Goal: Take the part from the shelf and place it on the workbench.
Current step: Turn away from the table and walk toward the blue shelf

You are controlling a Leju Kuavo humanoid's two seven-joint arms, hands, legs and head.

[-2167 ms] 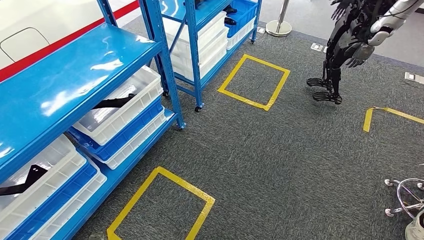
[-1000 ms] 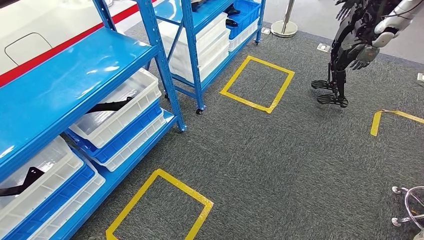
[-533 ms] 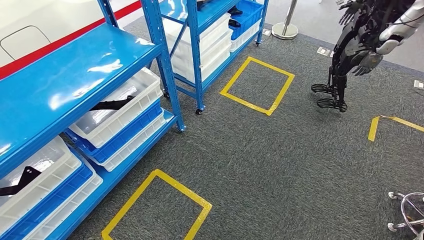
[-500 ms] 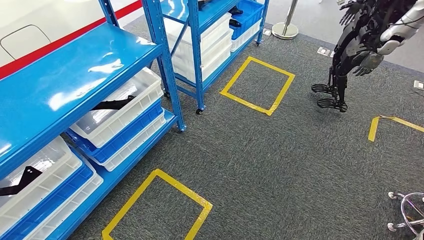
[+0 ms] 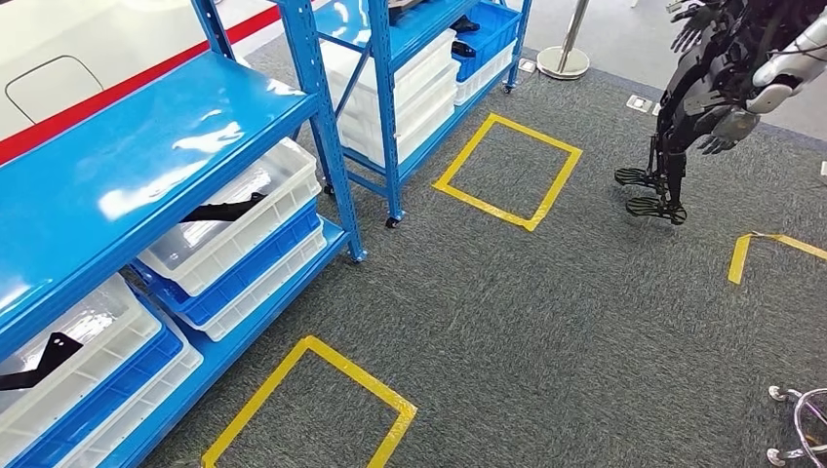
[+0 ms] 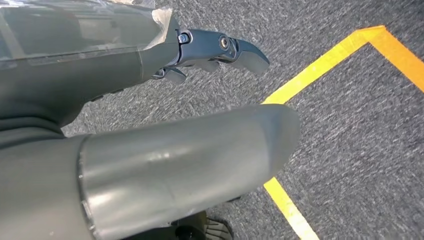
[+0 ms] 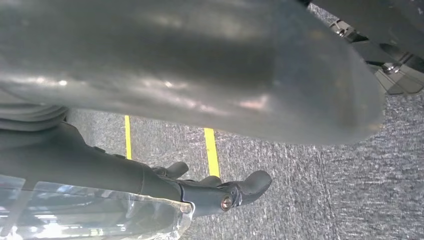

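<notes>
**Fingers idle, part not yet picked**

Fingers (image 6: 235, 47) of our left hand (image 6: 165, 145) stretch out straight over the carpet, apart from the thick thumb and gripping nothing; the fingers (image 7: 240, 192) of our right hand (image 7: 200, 65) hang the same way, loosely extended with nothing between them and the thumb. Both arms seem to hang at our sides, so we judge that the pick has not begun.

Nearest to us, at about 6 o'clock in the head view, a yellow tape square (image 5: 307, 409) is marked on the grey carpet (image 5: 546, 312); we take it for a standing mark in front of the shelf, and we are not yet squarely in it. At 9 o'clock stands the blue shelf (image 5: 146, 161). Its lower level carries white bins stacked on blue ones. A black bracket-like part (image 5: 34, 363) lies in the closest white bin (image 5: 88, 366) at 8 o'clock, and a second black part (image 5: 224, 208) rests across the next white bin (image 5: 244, 229), a little farther along.

Farther off, at 12 o'clock, a second yellow square (image 5: 507, 171) fronts another blue rack (image 5: 410, 39) with more bins. At 2 o'clock another humanoid robot (image 5: 712, 97) stands on the carpet.

So nothing is done yet: approaching the shelf, gripping the part, carrying it and setting it on the workbench all remain.
</notes>
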